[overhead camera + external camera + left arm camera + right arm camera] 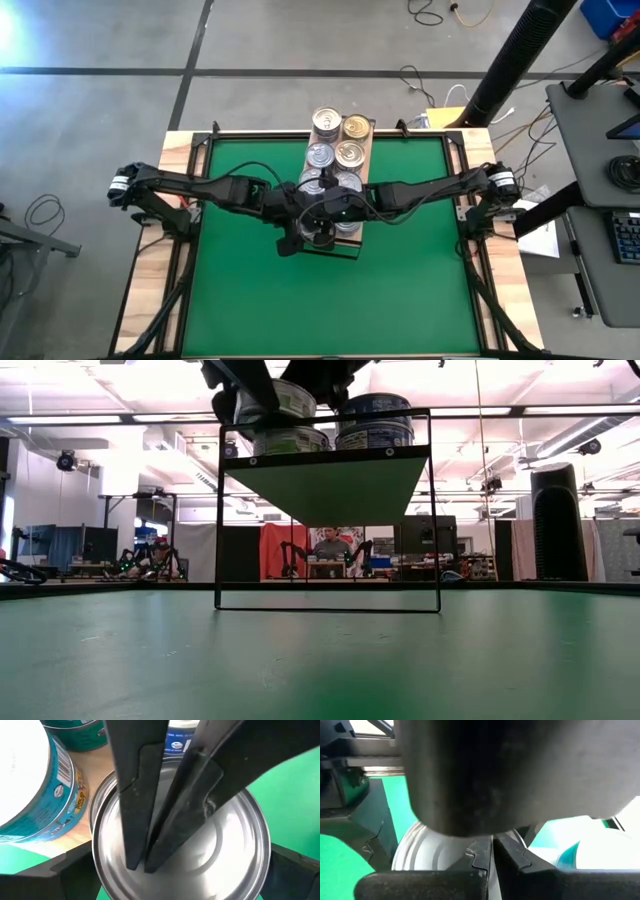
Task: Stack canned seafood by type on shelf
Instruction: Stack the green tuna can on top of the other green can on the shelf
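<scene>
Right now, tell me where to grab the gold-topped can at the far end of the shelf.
Take the gold-topped can by its round side wall, coming straight down from above with the fingers across its width. It stands upright, lid up, and the lid is flat with nothing to pinch. A silver-topped can sits close on one side, so place the fingers toward the shelf's far end and the nearer gold can.
</scene>
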Available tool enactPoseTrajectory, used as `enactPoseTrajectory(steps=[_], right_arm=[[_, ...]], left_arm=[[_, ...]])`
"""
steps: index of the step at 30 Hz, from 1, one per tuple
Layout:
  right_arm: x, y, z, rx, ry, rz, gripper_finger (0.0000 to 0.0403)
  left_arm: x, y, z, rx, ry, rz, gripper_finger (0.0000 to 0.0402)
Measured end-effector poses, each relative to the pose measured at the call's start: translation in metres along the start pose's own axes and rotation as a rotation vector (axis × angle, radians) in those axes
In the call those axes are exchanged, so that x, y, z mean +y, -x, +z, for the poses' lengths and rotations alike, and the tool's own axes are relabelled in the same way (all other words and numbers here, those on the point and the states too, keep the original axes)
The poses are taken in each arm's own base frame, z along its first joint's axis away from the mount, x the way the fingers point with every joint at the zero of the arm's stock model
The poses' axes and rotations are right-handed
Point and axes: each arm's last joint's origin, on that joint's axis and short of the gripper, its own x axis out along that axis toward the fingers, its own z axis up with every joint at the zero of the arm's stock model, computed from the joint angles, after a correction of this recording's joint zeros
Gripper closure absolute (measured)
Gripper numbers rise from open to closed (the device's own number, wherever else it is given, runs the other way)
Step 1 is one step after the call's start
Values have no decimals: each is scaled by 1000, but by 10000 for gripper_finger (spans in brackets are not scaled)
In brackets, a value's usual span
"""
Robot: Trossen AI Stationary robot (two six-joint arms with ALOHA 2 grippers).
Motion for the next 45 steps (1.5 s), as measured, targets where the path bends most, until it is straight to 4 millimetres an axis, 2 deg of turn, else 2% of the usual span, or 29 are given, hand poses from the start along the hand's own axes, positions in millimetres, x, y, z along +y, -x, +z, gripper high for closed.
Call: enactPoseTrajectory(steps=[18, 28, 36, 45], right_arm=[[0, -1, -2, 18, -9, -5, 390], [-2, -1, -3, 27, 2, -16, 390], [-2, -1, -5, 43, 2, -11, 390], [-1, 1, -3, 39, 15, -2, 390]], left_arm=[[2, -4, -3, 42, -20, 49, 1], [3, 8, 0, 54, -50, 100, 2], [2, -3, -4, 51, -51, 101, 2], [-3, 15, -2, 25, -72, 90, 2]])
